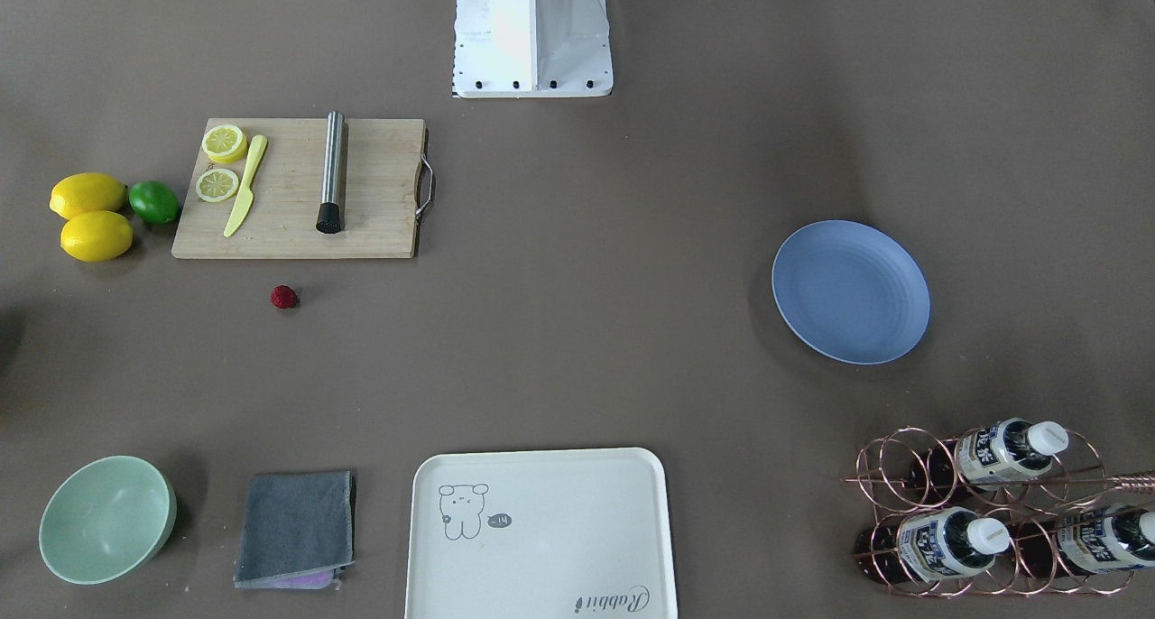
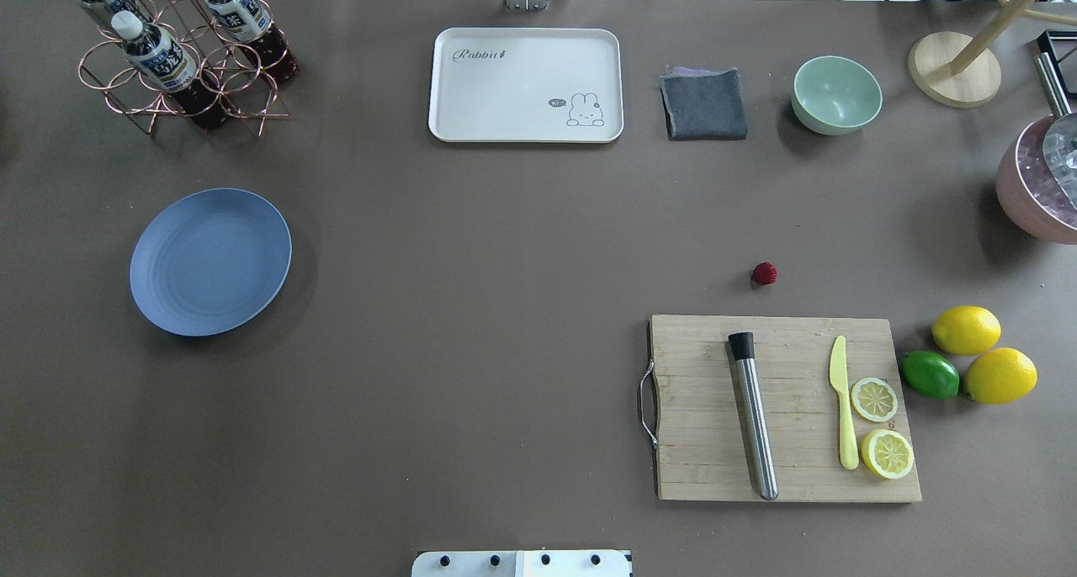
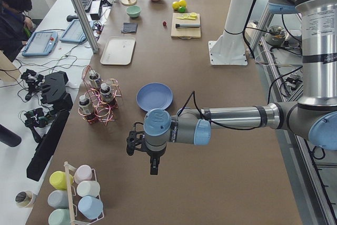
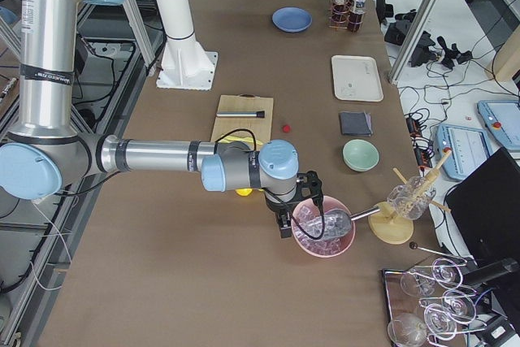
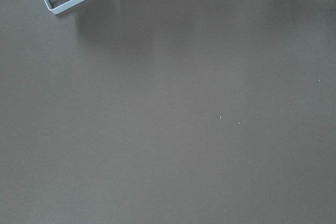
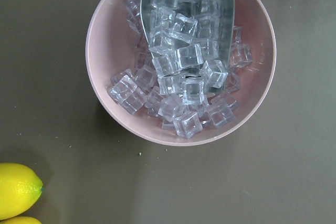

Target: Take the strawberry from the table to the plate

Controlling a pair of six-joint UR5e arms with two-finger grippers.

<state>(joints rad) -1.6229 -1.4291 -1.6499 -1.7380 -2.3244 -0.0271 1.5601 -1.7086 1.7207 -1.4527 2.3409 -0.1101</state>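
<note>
**Overhead exterior view: strawberry (image 2: 764,273) alone on the worktop (image 2: 505,249), plate (image 2: 210,262) far across**

The strawberry sits on bare worktop on the robot's right half, just beyond the far edge of the cutting board (image 2: 782,409) and apart from the lemons (image 2: 966,330). That open spot probably leaves room for fingers to come down on either side. The plate lies well apart on the left half, with nothing on it, so the task is not yet begun.

Neither arm shows over the working area. The left hand (image 3: 130,144) hangs above bare worktop at the left end, and the right hand (image 4: 313,188) hangs over a pink bowl (image 6: 100,72) of ice cubes at the right end. Each hand shows only in a side view, so I cannot tell how far either is open. Neither appears to hold anything.

The right arm looks the nearer to the berry. It would then need a long carry across to the plate.
</note>
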